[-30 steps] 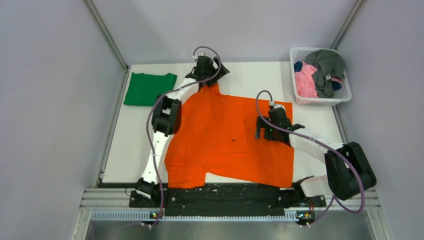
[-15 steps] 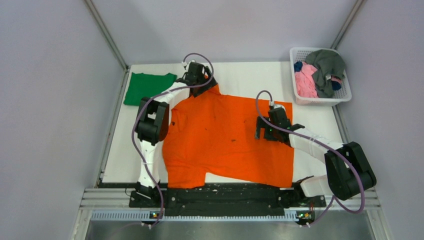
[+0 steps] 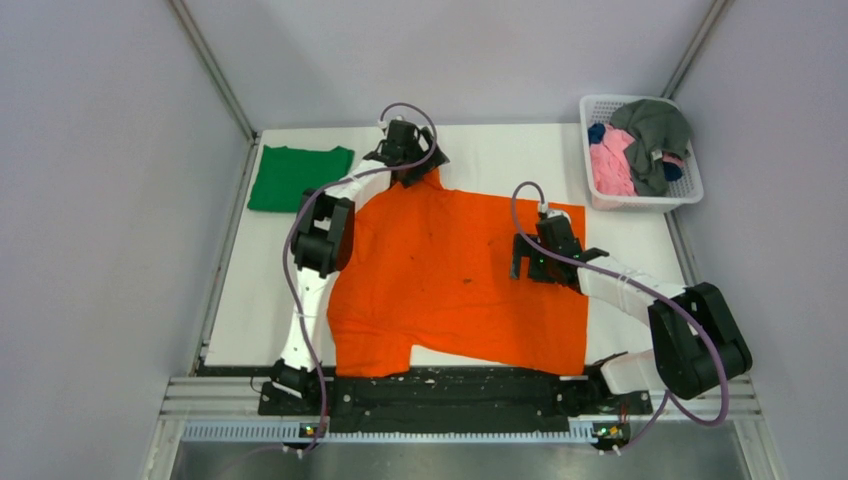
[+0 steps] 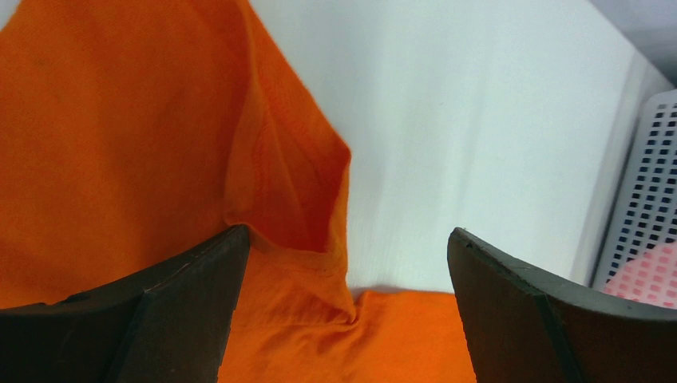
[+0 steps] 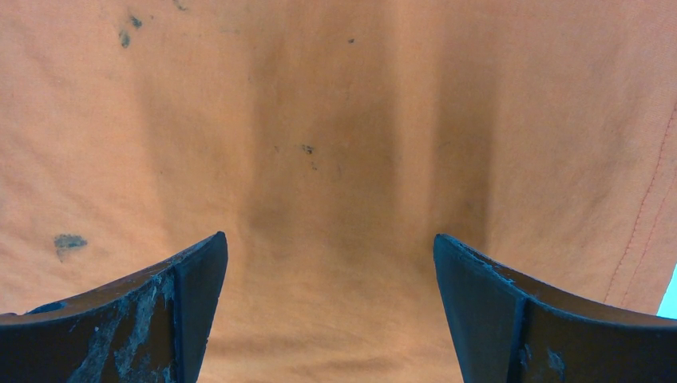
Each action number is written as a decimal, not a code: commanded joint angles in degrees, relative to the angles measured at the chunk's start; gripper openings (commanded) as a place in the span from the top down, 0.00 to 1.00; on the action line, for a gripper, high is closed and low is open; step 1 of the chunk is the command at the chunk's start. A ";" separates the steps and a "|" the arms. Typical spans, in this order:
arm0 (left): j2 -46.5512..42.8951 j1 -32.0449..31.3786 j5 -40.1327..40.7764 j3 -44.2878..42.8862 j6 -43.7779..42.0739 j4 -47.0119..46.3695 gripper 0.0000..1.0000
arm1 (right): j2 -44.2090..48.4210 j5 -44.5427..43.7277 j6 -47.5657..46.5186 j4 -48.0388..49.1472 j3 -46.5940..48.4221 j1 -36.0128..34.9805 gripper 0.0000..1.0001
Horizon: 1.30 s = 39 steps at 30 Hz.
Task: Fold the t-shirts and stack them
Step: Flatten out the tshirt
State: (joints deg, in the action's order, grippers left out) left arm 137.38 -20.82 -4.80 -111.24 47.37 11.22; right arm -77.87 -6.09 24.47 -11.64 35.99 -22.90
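A bright orange t-shirt (image 3: 450,285) with a few dark specks lies spread flat across the middle of the table. My left gripper (image 3: 410,166) hovers open at its far sleeve. In the left wrist view that rumpled sleeve (image 4: 291,179) lies between the two dark fingers (image 4: 188,307), and my left gripper (image 4: 347,267) grips nothing. My right gripper (image 3: 530,268) stands open over the shirt's right half. In the right wrist view plain orange cloth (image 5: 335,152) fills the gap of my right gripper (image 5: 329,271). A folded green t-shirt (image 3: 297,177) lies at the far left.
A white plastic basket (image 3: 688,196) at the far right corner holds pink (image 3: 610,160), grey (image 3: 655,130) and dark blue shirts. Its wall also shows at the right edge of the left wrist view as a basket (image 4: 651,171). Grey walls enclose the white table (image 3: 500,155).
The left arm swung left along the shirt's far edge, then came back slightly right, staying at the far sleeve. The right arm and the shirts have not moved.
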 commanded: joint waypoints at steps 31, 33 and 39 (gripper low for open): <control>-39.12 -0.28 12.86 41.58 -11.33 7.05 0.01 | -0.51 -10.44 2.61 -1.50 8.84 5.38 0.01; -35.84 -0.09 12.62 39.09 -11.27 9.38 0.01 | -3.86 -9.82 2.21 -0.33 10.67 6.89 0.01; -23.15 0.31 12.63 26.73 -11.15 16.24 0.01 | -15.81 -7.64 0.55 1.23 18.08 8.83 0.01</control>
State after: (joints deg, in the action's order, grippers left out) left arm 109.43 -21.04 6.94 -76.47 36.62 24.21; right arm -88.09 -15.05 26.48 -13.21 48.27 -14.94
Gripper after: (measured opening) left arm 0.987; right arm 0.985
